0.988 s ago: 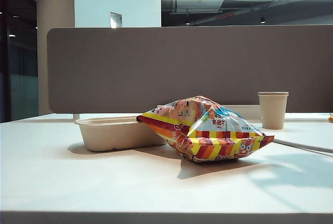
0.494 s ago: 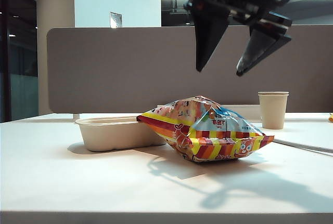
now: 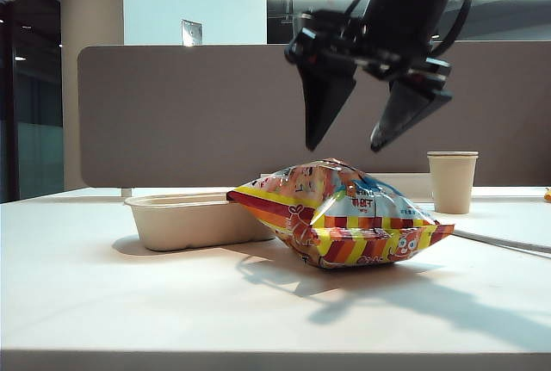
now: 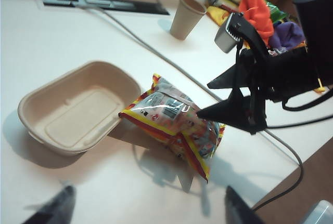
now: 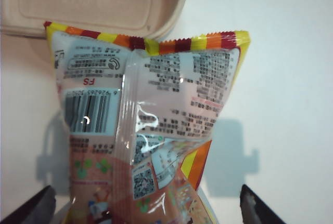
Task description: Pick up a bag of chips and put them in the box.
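The bag of chips [image 3: 340, 216], puffy with red, orange and yellow stripes, lies on the white table against the end of the box [image 3: 194, 220], a shallow beige tray. My right gripper [image 3: 344, 145] hangs open just above the bag, touching nothing. Its wrist view shows the bag's back [image 5: 145, 125] with the barcode between the spread fingers of the right gripper [image 5: 145, 208], and the box [image 5: 93, 3] beyond. My left gripper [image 4: 148, 211] is open and empty, high over bare table; in its view are the box [image 4: 31, 109], the bag [image 4: 171, 125] and the right gripper [image 4: 205, 99].
A tall beige paper cup [image 3: 451, 182] stands at the back right. A thin cable [image 4: 156, 57] runs across the table past the bag. A grey partition [image 3: 172, 113] closes the back. Colourful clutter [image 4: 260, 11] lies beyond the cup.
The right gripper came into the exterior view from above with its fingers spread and dropped closer to the bag. Bag, box and cup have not moved.
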Controlling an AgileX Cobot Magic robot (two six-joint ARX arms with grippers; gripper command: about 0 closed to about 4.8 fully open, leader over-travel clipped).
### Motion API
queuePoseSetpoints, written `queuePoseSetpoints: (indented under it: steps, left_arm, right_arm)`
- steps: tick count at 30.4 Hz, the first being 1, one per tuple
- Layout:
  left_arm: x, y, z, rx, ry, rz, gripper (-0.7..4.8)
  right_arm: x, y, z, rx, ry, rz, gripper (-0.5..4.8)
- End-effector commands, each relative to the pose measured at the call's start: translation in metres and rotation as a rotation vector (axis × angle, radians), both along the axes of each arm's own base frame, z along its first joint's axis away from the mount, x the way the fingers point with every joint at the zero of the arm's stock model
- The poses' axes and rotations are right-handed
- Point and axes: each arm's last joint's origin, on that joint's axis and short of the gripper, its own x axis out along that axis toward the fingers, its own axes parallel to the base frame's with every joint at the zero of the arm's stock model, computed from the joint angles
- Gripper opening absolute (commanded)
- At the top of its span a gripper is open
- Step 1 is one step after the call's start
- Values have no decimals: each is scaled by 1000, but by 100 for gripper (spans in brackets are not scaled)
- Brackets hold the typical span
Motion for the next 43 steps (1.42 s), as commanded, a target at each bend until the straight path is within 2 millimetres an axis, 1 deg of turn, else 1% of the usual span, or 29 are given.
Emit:
queuePoseSetpoints:
  steps: [1, 2, 3, 5, 7, 15, 22, 29, 34, 38, 40, 43]
  left_arm:
    - [13, -2, -2, -5, 39, -9, 351]
    - [17, -3, -4, -7, 58, -22, 352]
    - [21, -4, -6, -13, 75, -40, 376]
    - [27, -6, -9, -25, 98, -73, 446]
    - [31, -7, -10, -28, 99, -90, 446]
    - [32, -7, -9, 10, 37, -125, 445]
    - [32, -7, -9, 12, 35, -121, 445]
    - [32, -7, -9, 17, 35, -112, 444]
    - [33, -7, -9, 30, 26, -101, 444]
    - [33, -7, -9, 33, 24, -101, 445]
    - [33, -7, -9, 33, 24, -101, 444]
    - [33, -7, -9, 33, 23, -102, 444]
  right_arm:
    - [6, 6, -6, -4, 13, 21, 479]
    - [8, 7, -9, 0, 27, 29, 479]
    - [8, 8, -12, 2, 41, 37, 479]
    - [10, 9, -17, -3, 61, 48, 479]
    - [11, 10, -22, -9, 81, 54, 479]
    - [11, 11, -32, -34, 131, 81, 479]
    - [14, 14, -43, -58, 165, 80, 479]
    - [15, 14, -49, -70, 184, 79, 479]
    - [15, 14, -49, -74, 189, 80, 395]
    - [15, 14, -49, -74, 190, 80, 283]
    - [15, 14, -49, -74, 189, 80, 268]
    - [15, 14, -49, -74, 189, 80, 268]
